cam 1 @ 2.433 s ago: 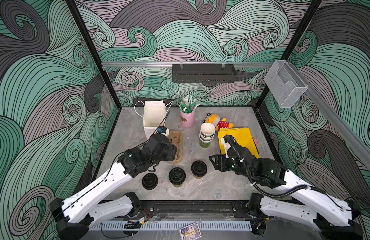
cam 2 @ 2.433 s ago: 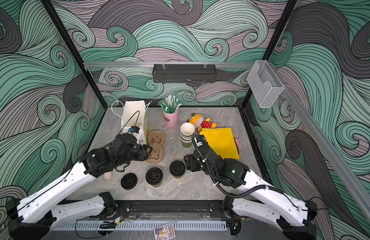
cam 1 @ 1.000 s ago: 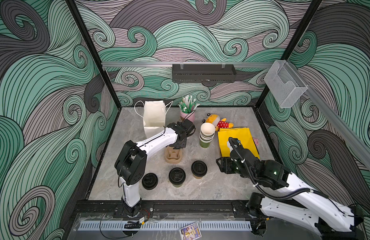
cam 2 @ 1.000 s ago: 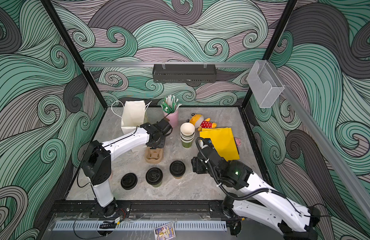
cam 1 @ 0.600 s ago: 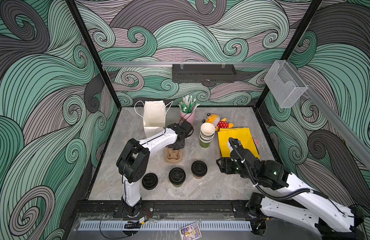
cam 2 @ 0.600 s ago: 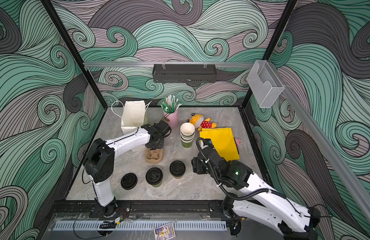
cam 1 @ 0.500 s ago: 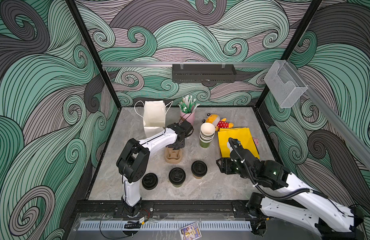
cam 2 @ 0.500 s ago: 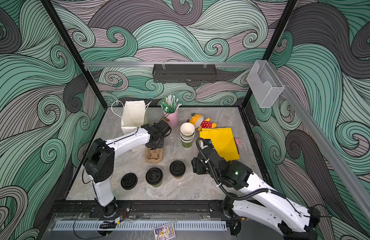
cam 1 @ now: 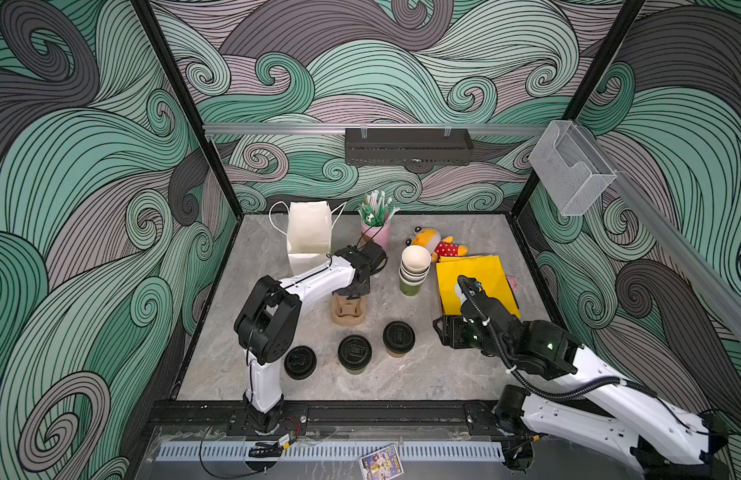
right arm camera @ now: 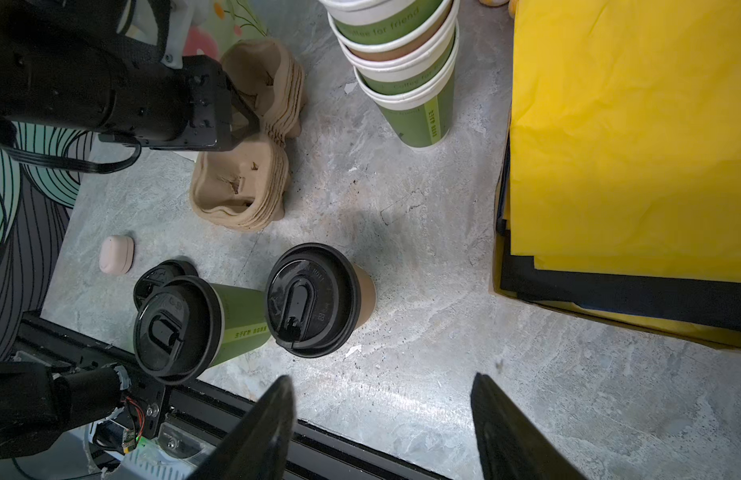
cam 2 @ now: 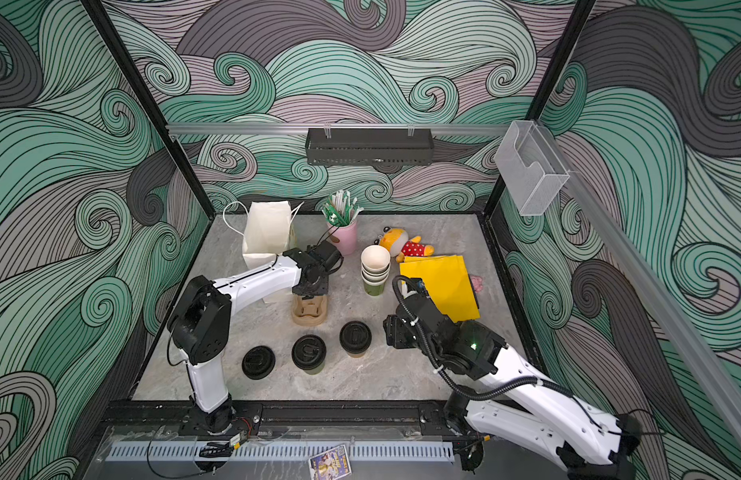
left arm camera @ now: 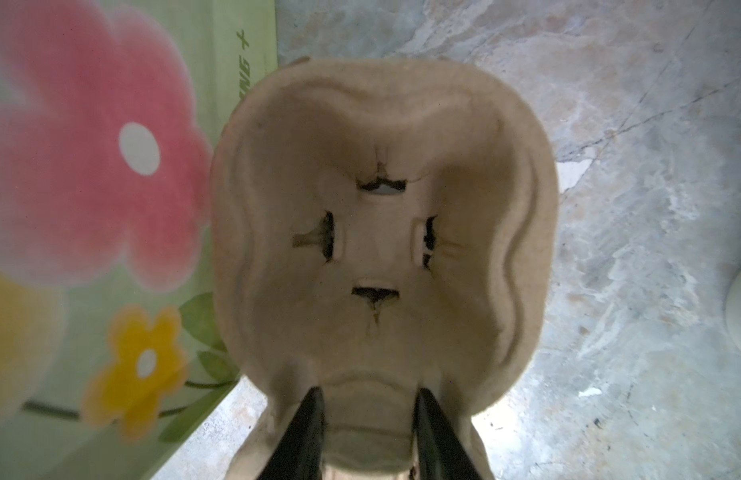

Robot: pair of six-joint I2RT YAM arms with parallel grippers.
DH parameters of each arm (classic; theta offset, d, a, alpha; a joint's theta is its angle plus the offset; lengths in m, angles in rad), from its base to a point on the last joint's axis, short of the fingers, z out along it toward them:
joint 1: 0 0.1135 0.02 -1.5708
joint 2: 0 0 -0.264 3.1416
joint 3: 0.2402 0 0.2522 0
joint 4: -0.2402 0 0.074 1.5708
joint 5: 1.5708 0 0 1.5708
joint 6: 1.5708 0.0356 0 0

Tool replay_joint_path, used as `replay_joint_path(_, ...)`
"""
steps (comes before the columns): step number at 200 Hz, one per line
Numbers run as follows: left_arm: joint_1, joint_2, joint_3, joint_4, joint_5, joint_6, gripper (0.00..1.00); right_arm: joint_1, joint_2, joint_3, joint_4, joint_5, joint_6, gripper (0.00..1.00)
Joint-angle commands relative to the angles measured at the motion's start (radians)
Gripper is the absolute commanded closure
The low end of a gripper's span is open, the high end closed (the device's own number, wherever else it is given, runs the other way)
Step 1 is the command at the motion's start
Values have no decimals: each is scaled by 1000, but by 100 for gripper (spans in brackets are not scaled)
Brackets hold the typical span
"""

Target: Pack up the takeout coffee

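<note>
The left gripper (cam 1: 352, 291) is reaching down onto the carrier stack (cam 1: 348, 311), covering its far end in both top views. In the left wrist view its fingers (left arm camera: 311, 419) are sitting narrow on either side of the top carrier's middle ridge. Only their ends are in frame, and I cannot tell whether they are actually pinching it. Right beside the carrier stack, the bag (left arm camera: 90, 187) is showing there only as a blurred flowered panel.

The green cup (cam 1: 354, 353) and the brown cup (cam 1: 398, 337), both lidded, are standing upright on the worktop (cam 1: 423, 376) just in front of the carrier stack, with the brown one toward the right arm's side. A loose lid (right arm camera: 159, 268) is lying mostly hidden behind the green cup in the right wrist view.

The right gripper (right arm camera: 381, 378) is hovering beyond the brown cup from the carrier stack, fingers spread wide and holding nothing — again only their ends are showing.
</note>
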Motion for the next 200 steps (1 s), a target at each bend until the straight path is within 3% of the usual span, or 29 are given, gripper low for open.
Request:
replay_joint_path(1, 11, 11, -9, -6, 5, -5, 70, -4, -2, -5, -14, 2, 21, 31)
replay_joint_path(78, -13, -54, 35, -67, 3, 8, 84, -5, 1, -6, -14, 2, 23, 31)
replay_joint_path(200, -68, -111, 132, -115, -24, 43, 86, -7, -6, 2, -11, -1, 28, 32)
